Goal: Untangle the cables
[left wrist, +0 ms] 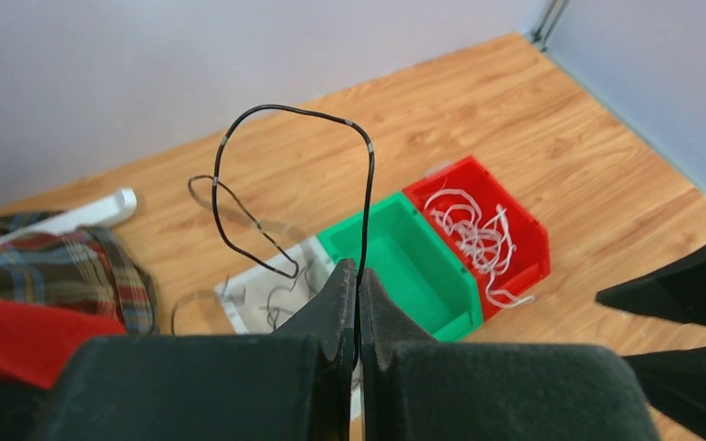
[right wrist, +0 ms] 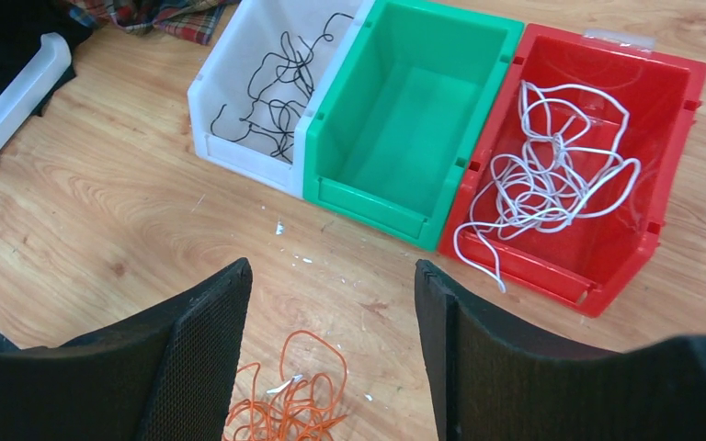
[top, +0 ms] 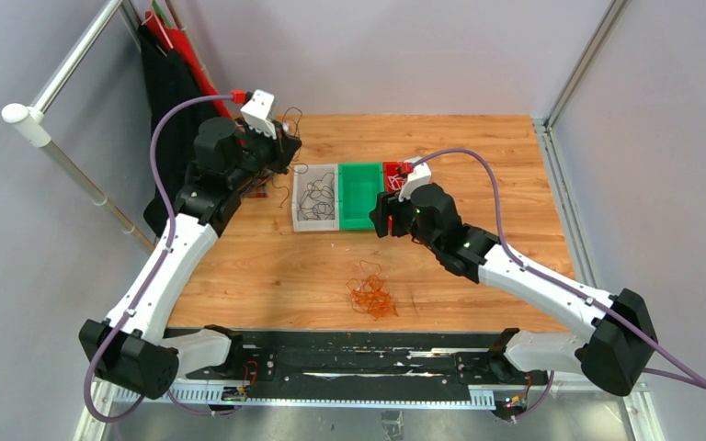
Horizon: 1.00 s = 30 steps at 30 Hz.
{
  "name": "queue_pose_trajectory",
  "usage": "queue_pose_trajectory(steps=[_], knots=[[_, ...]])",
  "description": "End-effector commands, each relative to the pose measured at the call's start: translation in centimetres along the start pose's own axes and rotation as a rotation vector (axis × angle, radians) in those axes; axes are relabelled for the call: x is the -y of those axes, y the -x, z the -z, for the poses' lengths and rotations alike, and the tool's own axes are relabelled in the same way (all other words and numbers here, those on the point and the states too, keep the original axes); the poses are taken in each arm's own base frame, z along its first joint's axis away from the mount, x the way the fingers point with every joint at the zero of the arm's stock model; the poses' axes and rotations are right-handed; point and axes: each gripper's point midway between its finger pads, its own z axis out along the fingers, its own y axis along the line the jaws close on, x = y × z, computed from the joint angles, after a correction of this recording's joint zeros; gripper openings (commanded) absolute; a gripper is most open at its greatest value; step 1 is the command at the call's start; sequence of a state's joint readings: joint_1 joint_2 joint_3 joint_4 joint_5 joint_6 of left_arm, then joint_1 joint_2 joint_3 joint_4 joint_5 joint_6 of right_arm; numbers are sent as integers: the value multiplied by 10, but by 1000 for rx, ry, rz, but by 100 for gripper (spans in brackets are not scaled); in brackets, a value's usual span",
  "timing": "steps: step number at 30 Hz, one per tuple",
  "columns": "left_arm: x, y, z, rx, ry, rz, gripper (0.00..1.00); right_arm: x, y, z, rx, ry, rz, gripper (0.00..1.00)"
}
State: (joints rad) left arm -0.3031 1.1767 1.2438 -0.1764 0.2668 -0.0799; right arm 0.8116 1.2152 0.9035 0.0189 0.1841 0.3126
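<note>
Colour sorting, by the look of it. Holding one black cable (left wrist: 368,193) pinched in the left gripper (left wrist: 358,276), clenched tight, with the loop standing up above the fingertips at frame centre of the left wrist view. Probably mid-carry to the white bin (right wrist: 239,152), upper left of the right wrist view, already holding more black cables (right wrist: 276,83).

Next move, at a guess: get over that bin, lower, let go. Worth watching for the springy loop catching a rim or flicking back out. Cannot tell where the cable's free end hangs.

Seeing white cables (right wrist: 552,175) bunched in the red bin (right wrist: 607,50), upper right. Nothing in the green bin (right wrist: 395,119) between the two. Orange cables (top: 372,296) tangled loose on the table (top: 267,266), lower centre of the top view, well apart from the bins and likely bound for green.

Reaching with the left arm (top: 179,257) to the upper left of the top view, wrist near the white bin's upper-left corner. Hovering with the right gripper (right wrist: 331,276) released, jaws wide and nothing between them, over bare table just short of the bins, orange tangle at its view's bottom edge.
</note>
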Motion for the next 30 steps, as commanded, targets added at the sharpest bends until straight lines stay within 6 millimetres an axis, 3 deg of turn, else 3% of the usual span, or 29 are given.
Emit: queue_pose_trajectory(steps=[1,10,15,26,30], knots=[[-13,-26,-9,-43,39,-12,1,11,1,9,15,-53,39,65],[-2,-64,-20,-147,-40,56,1,17,-1,9,3,-78,67,64],[8,-73,-21,-181,-91,88,1,20,-2,8,-9,-90,83,64],[7,-94,-13,-250,-56,121,1,22,-4,7,-16,-98,77,63],[14,-100,-23,-275,-74,100,1,22,-6,4,-22,-99,74,63]])
